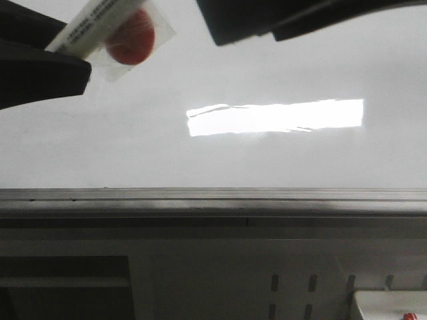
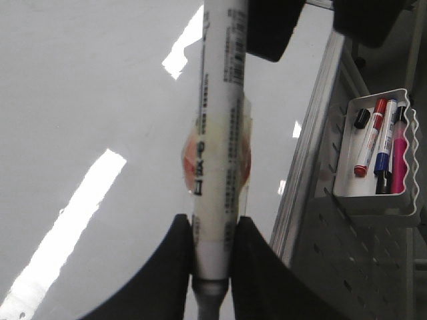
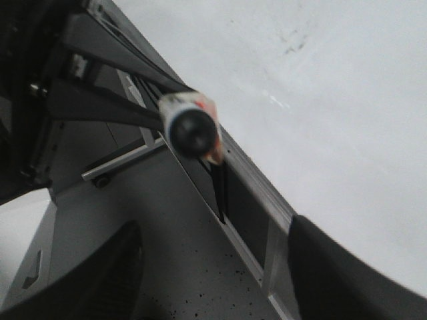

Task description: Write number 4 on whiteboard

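A white marker (image 2: 217, 167) is clamped in the left claw (image 2: 212, 253) over the whiteboard (image 1: 267, 160); the right claw (image 3: 213, 267) is spread wide.

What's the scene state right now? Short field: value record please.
board: whiteboard, glossy, with light glare; no 4 drawn in view, only faint smudges
left gripper: shut on marker, white barrel, red patch under clear tape
right gripper: open, empty, near the board's metal edge rail
pen tray: beside the board, holds red, blue and pink markers
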Robot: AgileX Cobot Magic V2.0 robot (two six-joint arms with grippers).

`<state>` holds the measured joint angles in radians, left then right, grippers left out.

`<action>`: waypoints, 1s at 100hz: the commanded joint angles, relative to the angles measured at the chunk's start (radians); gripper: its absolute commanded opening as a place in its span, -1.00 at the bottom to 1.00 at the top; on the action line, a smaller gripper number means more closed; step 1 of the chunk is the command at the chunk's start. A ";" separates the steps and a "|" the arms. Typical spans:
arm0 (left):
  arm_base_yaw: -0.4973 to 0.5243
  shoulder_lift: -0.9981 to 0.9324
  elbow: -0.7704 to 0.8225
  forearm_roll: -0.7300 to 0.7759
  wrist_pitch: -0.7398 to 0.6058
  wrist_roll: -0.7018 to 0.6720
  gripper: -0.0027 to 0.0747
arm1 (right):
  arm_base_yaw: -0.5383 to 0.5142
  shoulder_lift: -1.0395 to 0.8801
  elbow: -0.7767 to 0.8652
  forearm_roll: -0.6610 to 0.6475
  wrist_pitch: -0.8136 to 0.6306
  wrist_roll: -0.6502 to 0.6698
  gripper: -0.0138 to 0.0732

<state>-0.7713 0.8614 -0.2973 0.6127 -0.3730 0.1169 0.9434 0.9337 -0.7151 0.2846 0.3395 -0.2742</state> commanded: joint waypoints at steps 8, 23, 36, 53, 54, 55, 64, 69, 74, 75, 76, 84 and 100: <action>-0.005 -0.009 -0.024 0.035 -0.095 -0.008 -0.98 | 0.058 0.026 -0.079 -0.031 -0.103 -0.017 0.22; -0.005 -0.009 -0.024 0.058 -0.103 -0.008 -0.98 | 0.079 0.063 -0.104 -0.043 -0.130 -0.017 0.22; -0.005 -0.009 -0.024 0.066 -0.113 -0.008 -0.98 | 0.083 0.090 -0.104 -0.043 -0.153 -0.017 0.22; -0.005 -0.002 -0.024 0.066 -0.113 -0.008 -0.98 | 0.089 0.098 -0.104 -0.044 -0.180 -0.017 0.21; -0.005 -0.002 -0.024 0.068 -0.113 -0.008 -0.98 | 0.089 0.098 -0.104 -0.044 -0.180 -0.017 0.21; -0.005 -0.002 -0.024 0.068 -0.113 -0.008 -0.98 | 0.089 0.098 -0.104 -0.044 -0.181 -0.017 0.19; -0.005 -0.002 -0.024 0.082 -0.113 -0.008 -0.98 | 0.089 0.098 -0.104 -0.044 -0.190 -0.017 -0.07; -0.005 -0.002 -0.024 0.099 -0.113 -0.008 -0.98 | 0.089 0.098 -0.104 -0.044 -0.189 -0.017 -0.35; -0.005 -0.002 -0.024 0.111 -0.113 -0.008 -0.98 | 0.089 0.098 -0.104 -0.044 -0.183 -0.017 -0.62; -0.005 -0.002 -0.024 0.111 -0.113 -0.008 -0.98 | 0.089 0.098 -0.104 -0.044 -0.181 -0.017 -0.66; -0.005 -0.002 -0.024 0.111 -0.113 -0.008 -0.98 | 0.089 0.098 -0.104 -0.044 -0.180 -0.017 -0.74; -0.005 -0.002 -0.024 0.109 -0.117 -0.008 -0.98 | 0.089 0.098 -0.104 -0.044 -0.178 -0.017 -0.83; -0.005 -0.010 -0.024 0.080 -0.148 -0.008 -0.61 | 0.089 0.098 -0.104 -0.047 -0.176 -0.017 -0.83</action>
<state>-0.7713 0.8614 -0.2936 0.7412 -0.4164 0.1169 1.0324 1.0439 -0.7831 0.2445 0.2345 -0.2800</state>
